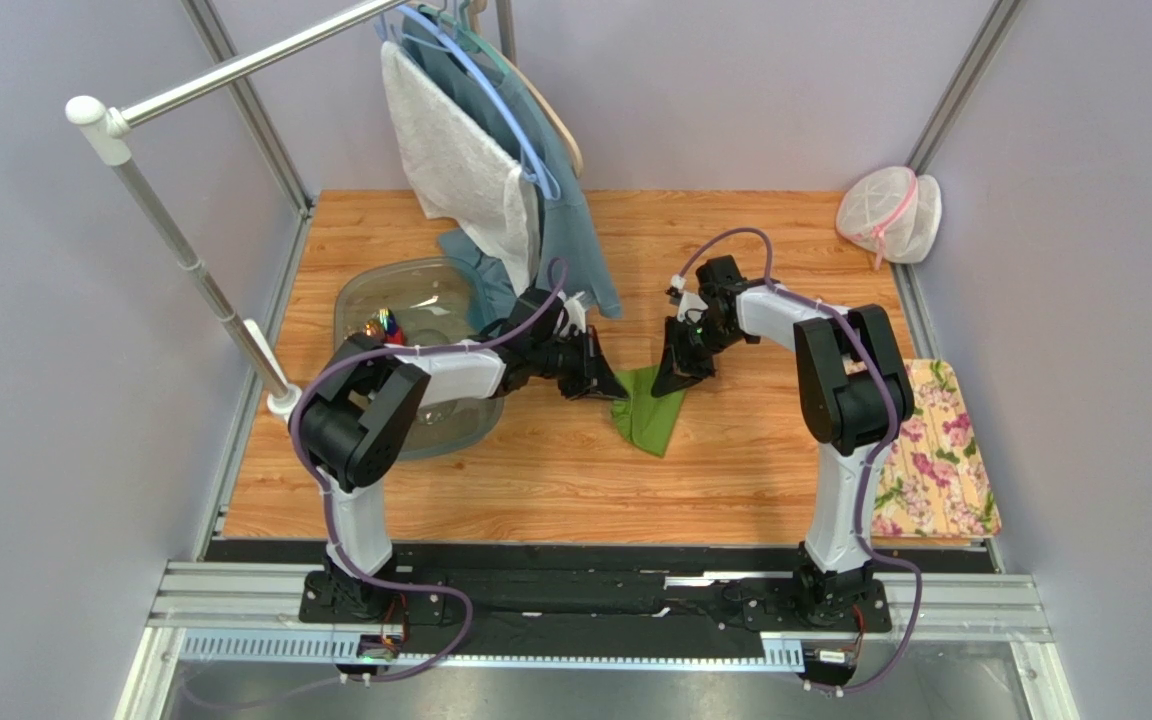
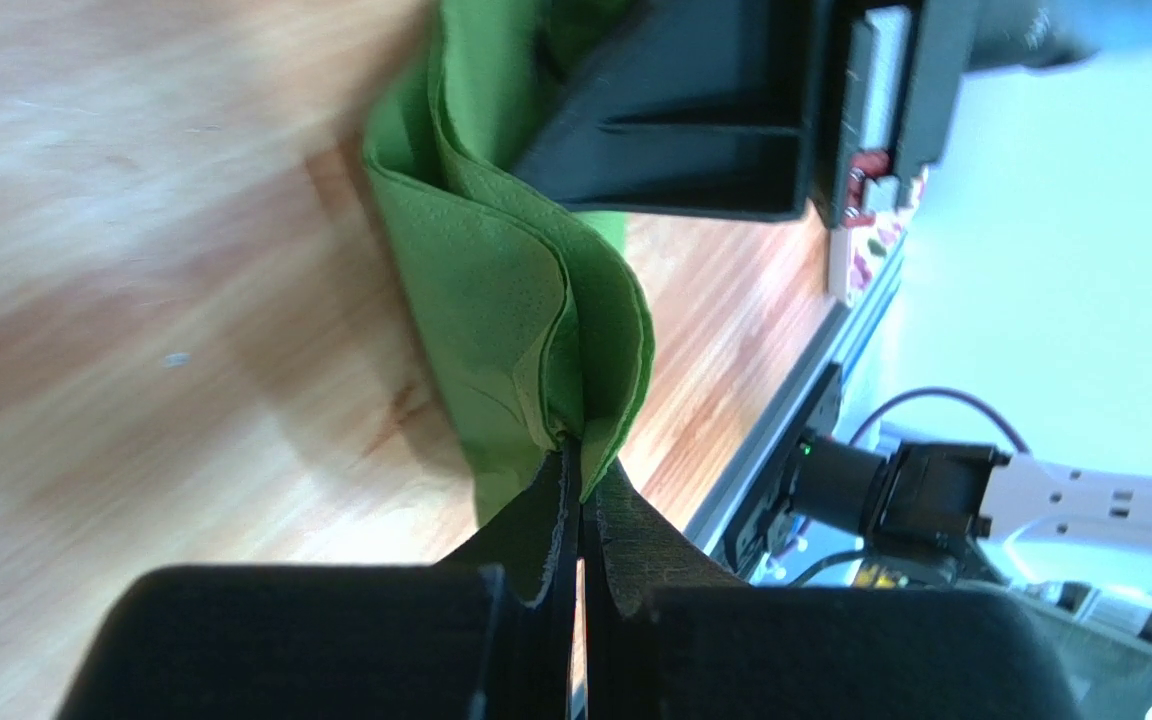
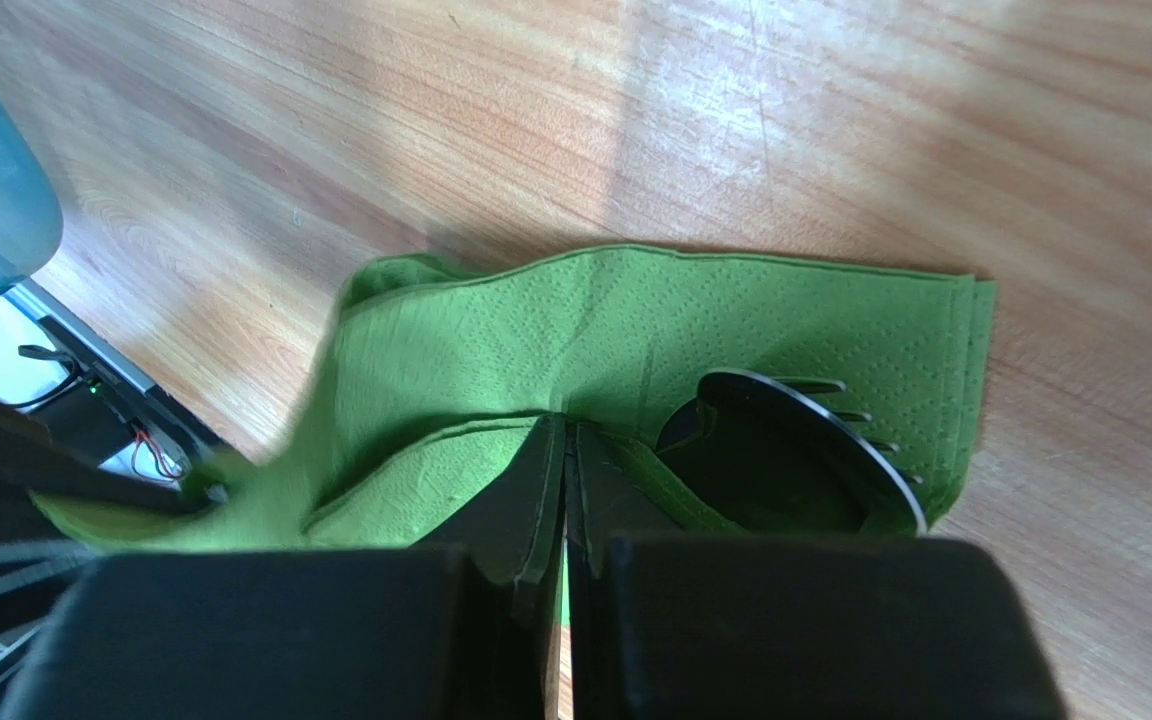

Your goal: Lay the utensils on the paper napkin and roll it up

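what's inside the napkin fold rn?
A black fork lies on the paper napkin, tines showing. Its handle is hidden behind the right gripper; a black spoon's bowl can be seen on top of the fork.

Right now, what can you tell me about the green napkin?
The paper napkin is thin, grass-green, dotted paper, folded in layers. It lies crumpled on the wooden table, partly lifted. The left gripper and right gripper each pinch an edge shut. A dark fork rests on it.
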`<state>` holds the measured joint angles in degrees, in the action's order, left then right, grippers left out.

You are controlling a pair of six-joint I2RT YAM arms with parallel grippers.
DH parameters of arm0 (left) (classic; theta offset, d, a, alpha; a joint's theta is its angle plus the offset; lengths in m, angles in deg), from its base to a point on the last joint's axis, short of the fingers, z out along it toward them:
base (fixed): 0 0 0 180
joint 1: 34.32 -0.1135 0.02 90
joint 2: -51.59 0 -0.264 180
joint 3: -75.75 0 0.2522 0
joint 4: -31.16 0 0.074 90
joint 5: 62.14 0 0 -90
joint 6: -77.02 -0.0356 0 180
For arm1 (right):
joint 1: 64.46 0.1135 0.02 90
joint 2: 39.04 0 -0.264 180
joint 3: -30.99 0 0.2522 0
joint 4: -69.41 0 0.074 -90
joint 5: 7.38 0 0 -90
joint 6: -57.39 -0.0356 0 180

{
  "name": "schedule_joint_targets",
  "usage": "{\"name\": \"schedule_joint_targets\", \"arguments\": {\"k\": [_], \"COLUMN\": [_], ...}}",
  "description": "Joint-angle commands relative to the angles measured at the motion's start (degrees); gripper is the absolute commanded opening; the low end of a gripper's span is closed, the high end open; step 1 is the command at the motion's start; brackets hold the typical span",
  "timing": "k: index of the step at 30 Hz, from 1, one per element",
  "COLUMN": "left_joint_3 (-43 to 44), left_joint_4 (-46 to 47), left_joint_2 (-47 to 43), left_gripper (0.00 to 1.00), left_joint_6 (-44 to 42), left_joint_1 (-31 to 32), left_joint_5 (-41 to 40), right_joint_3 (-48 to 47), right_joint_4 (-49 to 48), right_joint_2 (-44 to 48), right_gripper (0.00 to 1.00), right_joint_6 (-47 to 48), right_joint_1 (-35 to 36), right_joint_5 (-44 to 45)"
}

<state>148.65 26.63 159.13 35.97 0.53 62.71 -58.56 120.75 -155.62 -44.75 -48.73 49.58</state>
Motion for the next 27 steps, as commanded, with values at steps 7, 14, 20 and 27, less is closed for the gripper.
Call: {"name": "schedule_joint_targets", "arguments": {"k": [7, 14, 20, 27], "left_joint_3": [6.95, 7.84, 10.47, 9.69], "left_joint_4": [-4.38, -5.02, -7.03, -10.81], "left_joint_2": [-1.11, 1.96, 7.14, 10.31], "left_gripper": [0.0, 0.0, 0.0, 0.0], "left_joint_6": [-9.3, -11.42, -12.47, -13.0], "left_joint_1": [5.49, 8.83, 9.88, 9.54], "left_joint_5": [-0.83, -3.12, -5.75, -10.06], "right_joint_3": [2.31, 2.4, 2.58, 1.79], "right_joint_4": [-2.87, -3.04, -3.22, -1.99], "right_joint_2": [-3.13, -3.22, -3.13, -1.91], "right_gripper": [0.01, 0.0, 0.0, 0.01], "right_joint_6": [2.82, 2.56, 2.21, 2.12], "right_joint_1": [1.41, 1.41, 1.59, 1.59], "right_joint_5": [9.66, 10.01, 9.92, 8.61]}}
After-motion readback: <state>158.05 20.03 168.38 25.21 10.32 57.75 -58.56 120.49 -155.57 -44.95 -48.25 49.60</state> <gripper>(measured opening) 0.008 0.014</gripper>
